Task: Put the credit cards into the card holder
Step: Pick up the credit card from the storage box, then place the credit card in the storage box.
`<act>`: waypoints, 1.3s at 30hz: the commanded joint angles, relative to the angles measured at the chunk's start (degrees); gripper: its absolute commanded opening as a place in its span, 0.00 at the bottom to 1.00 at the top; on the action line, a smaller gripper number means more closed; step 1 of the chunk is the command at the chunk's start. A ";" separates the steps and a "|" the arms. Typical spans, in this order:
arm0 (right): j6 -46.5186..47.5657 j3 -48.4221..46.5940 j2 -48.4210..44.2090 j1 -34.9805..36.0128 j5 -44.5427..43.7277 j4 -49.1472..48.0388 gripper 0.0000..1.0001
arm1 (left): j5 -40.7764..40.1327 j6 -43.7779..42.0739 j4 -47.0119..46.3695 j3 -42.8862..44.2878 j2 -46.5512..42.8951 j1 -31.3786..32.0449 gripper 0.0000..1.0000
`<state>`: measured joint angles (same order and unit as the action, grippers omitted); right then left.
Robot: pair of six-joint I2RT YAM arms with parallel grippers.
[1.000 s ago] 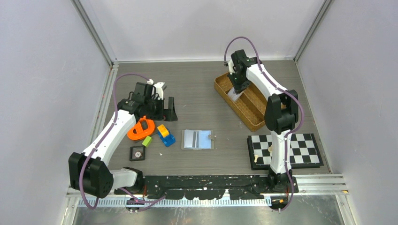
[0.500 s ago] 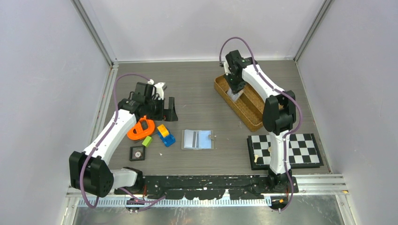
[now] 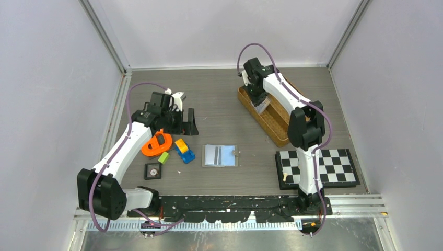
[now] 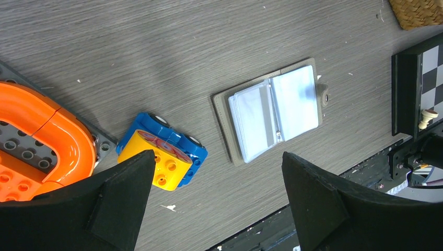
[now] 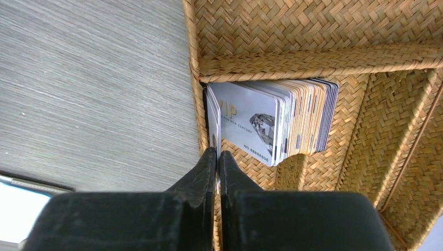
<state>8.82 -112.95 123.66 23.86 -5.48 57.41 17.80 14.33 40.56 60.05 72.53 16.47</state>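
**Right hand pinches one card in the basket while the holder lies open**

At the upper right of the overhead view, we see the right hand (image 5: 217, 152) reaching down into a long tan woven wicker basket (image 5: 313, 31). Its two black fingers are pressed together on the outermost card (image 5: 211, 117) of a stack of thin, pale whitish-grey plastic credit cards (image 5: 277, 123). The cards stand on edge, packed into a corner between the basket wall and a woven divider. Upright like this they offer only thin edges, so we judge that the fingers come from above to take the end card alone. The right arm stretches far up the frame, its elbow raised and its wrist bent down over the basket.

The flat grey rectangular folding card holder (image 3: 220, 155) lies open at the centre of the grey wood-grain bench (image 3: 219, 99), well apart from the basket. Its light blue inside faces up, which we take as ready to receive a card.

The left hand (image 4: 215, 162) hovers left of centre with its fingers spread wide and nothing between them. It is above an orange plastic track piece (image 4: 42, 120) and a blue-and-yellow toy block car (image 4: 162, 157). Its arm is folded back toward the lower left, and we judge that it is waiting.
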 commanded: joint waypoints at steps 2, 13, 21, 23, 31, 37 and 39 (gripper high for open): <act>-1.63 -2.61 -0.52 0.55 -1.05 0.52 0.01 | 1.13 -0.36 -1.34 -0.20 -0.81 -0.30 0.93; -4.73 -5.99 -11.90 1.77 -0.93 6.62 0.01 | 5.45 -1.79 -4.71 -1.66 -5.29 -0.23 0.91; -8.05 -1.92 -21.13 5.06 7.96 10.20 0.01 | 12.57 -3.09 -7.53 -2.24 -7.65 0.38 0.88; -8.72 1.10 -23.76 5.71 13.49 10.06 0.00 | 16.27 -3.17 -9.08 -2.76 -8.70 0.94 0.87; -9.90 15.21 -31.67 12.55 43.80 5.34 0.00 | 31.73 -2.04 -15.05 -4.86 -8.86 7.81 0.87; -9.37 20.14 -33.14 15.39 52.45 3.88 0.01 | 35.97 -1.05 -16.82 -5.84 -8.99 11.03 0.87; -9.08 20.48 -33.08 15.52 53.07 4.73 0.01 | 36.58 -0.88 -16.95 -5.91 -8.83 11.57 0.83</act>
<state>-0.14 -92.68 94.08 39.70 39.83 63.46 49.15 13.04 27.46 54.52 64.27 27.20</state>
